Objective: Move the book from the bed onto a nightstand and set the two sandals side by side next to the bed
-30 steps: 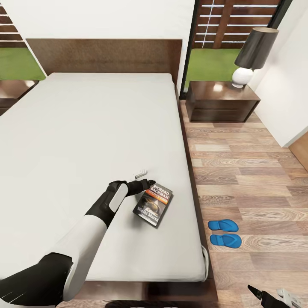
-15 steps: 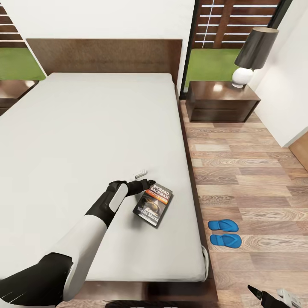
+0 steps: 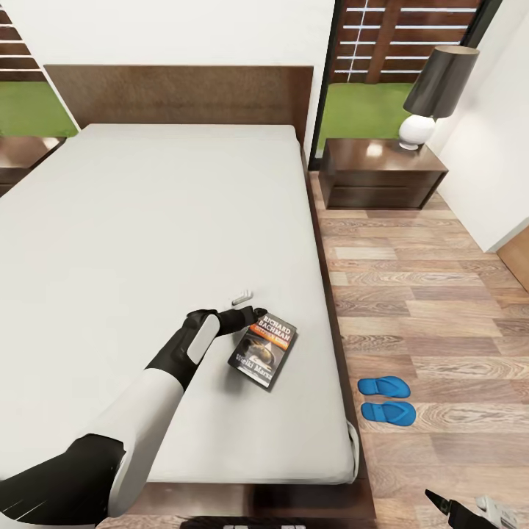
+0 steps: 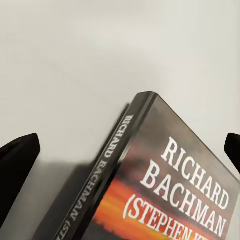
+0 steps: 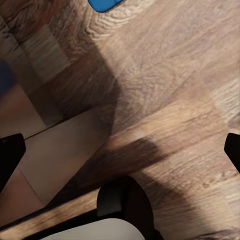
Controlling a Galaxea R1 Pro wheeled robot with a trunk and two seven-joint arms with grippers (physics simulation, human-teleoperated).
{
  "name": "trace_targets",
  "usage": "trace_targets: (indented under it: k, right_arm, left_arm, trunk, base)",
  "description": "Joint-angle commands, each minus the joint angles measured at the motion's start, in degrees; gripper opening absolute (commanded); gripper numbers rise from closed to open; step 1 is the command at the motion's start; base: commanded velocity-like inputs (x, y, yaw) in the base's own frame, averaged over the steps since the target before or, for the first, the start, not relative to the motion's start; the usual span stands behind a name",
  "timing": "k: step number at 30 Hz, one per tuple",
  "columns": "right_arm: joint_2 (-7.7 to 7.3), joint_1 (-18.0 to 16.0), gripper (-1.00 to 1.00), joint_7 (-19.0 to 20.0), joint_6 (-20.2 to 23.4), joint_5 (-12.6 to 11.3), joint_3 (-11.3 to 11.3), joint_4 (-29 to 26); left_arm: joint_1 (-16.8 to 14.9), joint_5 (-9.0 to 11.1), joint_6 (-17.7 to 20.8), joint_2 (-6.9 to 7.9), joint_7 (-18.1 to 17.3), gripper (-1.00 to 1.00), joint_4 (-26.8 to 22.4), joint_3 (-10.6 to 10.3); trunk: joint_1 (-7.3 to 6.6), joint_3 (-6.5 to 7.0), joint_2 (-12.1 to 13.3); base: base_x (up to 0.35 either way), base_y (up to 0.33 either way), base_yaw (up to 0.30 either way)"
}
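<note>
Almost nothing has shifted over the last second: the book has stayed put by the left gripper, and the rest sits as before.

From the head view, the left gripper (image 3: pixel 253 317) reaches across the light-grey mattress of the bed (image 3: pixel 147 220) and meets the upper left corner of the book (image 3: pixel 263 350), which lies near the bed's right edge, cover up and turned at a slant. A small white item shows past the book's top, and the jaws stand apart around that corner rather than clamped. On the wood floor (image 3: pixel 433 294) just beside the bed, the two blue sandals (image 3: pixel 386 399) lie side by side. Farther off, by the headboard, the nightstand (image 3: pixel 382 175) carries a lamp (image 3: pixel 435 92) with a dark shade; a second nightstand (image 3: pixel 26 156) peeks in at the left edge. The right gripper (image 3: pixel 470 512) hangs low at the lower right corner, well apart from everything.

The left wrist view has the book (image 4: pixel 170 185) close up, spine and "RICHARD BACHMAN" readable, between two dark fingertips (image 4: pixel 17 165) spread wide, seemingly not touching it.

The right wrist view looks down at floor planks (image 5: pixel 165 90), a sliver of blue sandal (image 5: pixel 106 4), and its own fingertips (image 5: pixel 10 160) held wide open.
</note>
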Motion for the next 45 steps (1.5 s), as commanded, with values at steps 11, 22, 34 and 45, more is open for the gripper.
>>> trace_targets:
  k: [11,22,34,45]
  right_arm:
    - [-0.04,-0.02,1.00,0.22,-0.07,-0.51,0.29,0.11]
    - [-0.03,-0.04,1.00,0.22,-0.07,-0.51,0.33,0.11]
    - [-0.05,-0.02,1.00,0.22,0.17,-0.51,0.35,0.14]
    - [-0.05,-0.03,1.00,0.22,0.28,-0.51,0.35,0.14]
  left_arm:
    - [0.01,0.20,0.27,0.00,-0.02,1.00,0.47,-0.03]
    - [0.01,0.24,0.27,0.00,-0.02,1.00,0.47,-0.03]
    - [0.01,0.20,0.27,0.00,-0.02,1.00,0.47,-0.03]
    - [0.01,0.22,0.27,0.00,-0.02,1.00,0.47,-0.03]
  trunk:
    - [-0.87,0.68,1.59]
    - [-0.87,0.68,1.59]
    - [-0.87,0.70,1.59]
    - [-0.87,0.91,1.59]
  base:
    - [0.000,0.000,0.000]
    - [0.000,0.000,0.000]
    - [0.000,0.000,-0.007]
    - [0.000,0.000,-0.096]
